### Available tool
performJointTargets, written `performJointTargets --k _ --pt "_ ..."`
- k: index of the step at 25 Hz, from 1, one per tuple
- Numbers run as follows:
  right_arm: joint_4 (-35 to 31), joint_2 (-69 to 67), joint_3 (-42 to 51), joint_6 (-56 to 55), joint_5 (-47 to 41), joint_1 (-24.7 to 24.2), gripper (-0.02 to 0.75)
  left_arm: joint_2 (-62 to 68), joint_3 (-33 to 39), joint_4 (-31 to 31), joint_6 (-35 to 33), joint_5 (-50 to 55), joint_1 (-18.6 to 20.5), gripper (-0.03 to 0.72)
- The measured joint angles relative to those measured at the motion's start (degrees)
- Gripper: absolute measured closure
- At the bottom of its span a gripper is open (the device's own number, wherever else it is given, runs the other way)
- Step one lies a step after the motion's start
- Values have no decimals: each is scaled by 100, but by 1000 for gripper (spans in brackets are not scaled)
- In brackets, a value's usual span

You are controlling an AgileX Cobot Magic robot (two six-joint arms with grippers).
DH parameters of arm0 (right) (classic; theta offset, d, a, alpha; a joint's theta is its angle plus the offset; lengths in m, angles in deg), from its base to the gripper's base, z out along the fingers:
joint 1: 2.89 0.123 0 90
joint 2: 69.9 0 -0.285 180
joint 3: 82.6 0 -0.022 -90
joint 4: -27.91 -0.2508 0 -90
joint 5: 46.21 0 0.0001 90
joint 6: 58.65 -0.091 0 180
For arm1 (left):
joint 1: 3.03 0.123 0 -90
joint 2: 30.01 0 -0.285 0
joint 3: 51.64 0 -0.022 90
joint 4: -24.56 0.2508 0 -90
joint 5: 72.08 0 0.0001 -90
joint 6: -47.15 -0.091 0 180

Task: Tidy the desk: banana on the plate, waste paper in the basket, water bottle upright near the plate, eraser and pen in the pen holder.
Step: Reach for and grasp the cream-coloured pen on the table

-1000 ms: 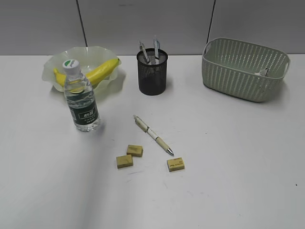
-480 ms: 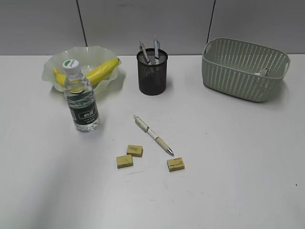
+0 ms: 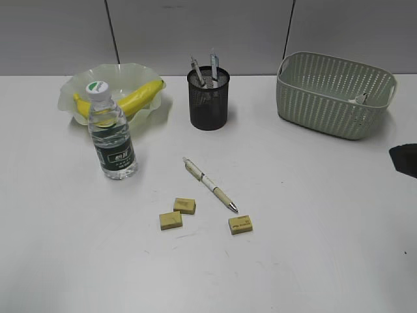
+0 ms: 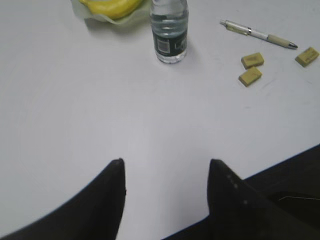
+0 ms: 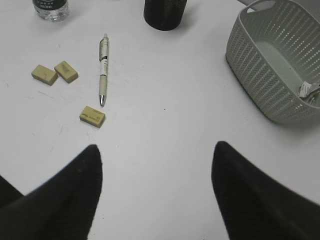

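The banana lies in the wavy-rimmed plate at the back left. In front of it stands the water bottle, upright. The black mesh pen holder has two pens in it. A pen lies on the desk with three erasers near it. The waste paper sits inside the basket. My left gripper is open over bare desk, short of the bottle. My right gripper is open, back from the pen and the nearest eraser.
A dark part of the right arm shows at the right edge of the exterior view. The desk's near edge runs just behind the left gripper. The basket stands beyond and to the left of the right gripper.
A dark part of the right arm has come into the exterior view at its right edge. The objects on the desk have not moved.
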Motion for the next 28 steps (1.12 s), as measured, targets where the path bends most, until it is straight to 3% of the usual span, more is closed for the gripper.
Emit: performJointTargets --k 4,11,18,28 --pt "0 24 -8 4 5 0 196 -1383 1026 -122 0 -357 -4 289" --pt "0 65 -11 22 226 0 196 -2907 1232 -33 -6 -344 -4 293" --pt "31 -437 -431 280 490 0 196 -2957 1232 -52 -11 -344 -4 333" --pt "0 -3095 -2490 294 34 244 196 -2957 1232 -62 -17 -344 -4 348"
